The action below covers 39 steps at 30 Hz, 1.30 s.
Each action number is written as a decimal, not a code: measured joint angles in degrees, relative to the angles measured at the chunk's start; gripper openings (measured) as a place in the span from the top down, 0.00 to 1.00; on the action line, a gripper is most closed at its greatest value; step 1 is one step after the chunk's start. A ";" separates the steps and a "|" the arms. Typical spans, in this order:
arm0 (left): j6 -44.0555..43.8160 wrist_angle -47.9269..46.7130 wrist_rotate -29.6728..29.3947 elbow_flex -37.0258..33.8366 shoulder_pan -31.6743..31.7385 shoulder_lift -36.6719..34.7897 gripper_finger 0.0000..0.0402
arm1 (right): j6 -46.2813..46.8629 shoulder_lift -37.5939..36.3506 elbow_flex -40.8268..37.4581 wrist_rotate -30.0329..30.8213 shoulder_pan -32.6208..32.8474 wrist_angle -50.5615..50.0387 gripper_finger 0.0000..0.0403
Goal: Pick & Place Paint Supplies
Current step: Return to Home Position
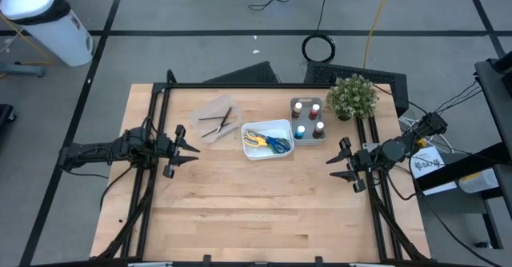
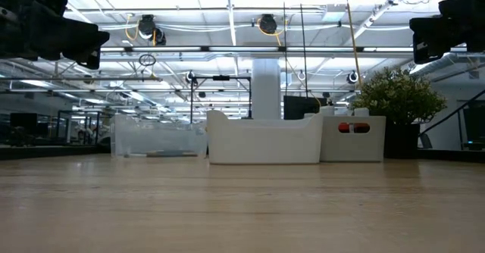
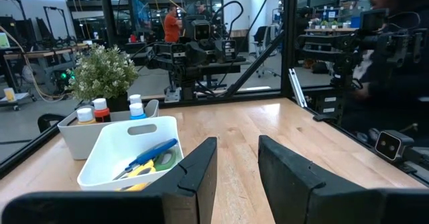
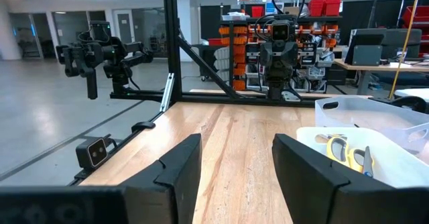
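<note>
The scissors (image 1: 267, 142) with blue, green and orange-yellow handles lie in a white tray (image 1: 268, 126) at the table's middle; they also show in the left wrist view (image 3: 149, 159). Several paint pots (image 1: 307, 119) stand in a grey tray (image 1: 293, 117) to its right, next to the potted plant (image 1: 350, 96). Thin dark brushes (image 1: 218, 123) lie in a clear tray (image 1: 214, 107) to the left. My left gripper (image 1: 190, 149) is open above the table's left side. My right gripper (image 1: 334, 161) is open above the right side. Both touch nothing.
A black frame (image 1: 157, 131) runs along the table's left and right sides under the arms. The near half of the wooden table (image 1: 256, 211) is bare. People stand in the room beyond the table in the left wrist view (image 3: 173, 24).
</note>
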 joint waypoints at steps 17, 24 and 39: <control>0.00 -0.01 0.00 -0.02 0.00 0.00 0.70 | 0.00 0.02 0.02 -0.02 0.02 0.00 0.57; 0.00 0.00 0.00 -0.02 0.00 0.00 0.70 | 0.00 0.02 0.00 -0.02 0.02 0.00 0.56; 0.00 -0.01 0.00 -0.02 0.00 0.00 0.70 | 0.00 0.01 0.00 -0.01 0.02 0.00 0.58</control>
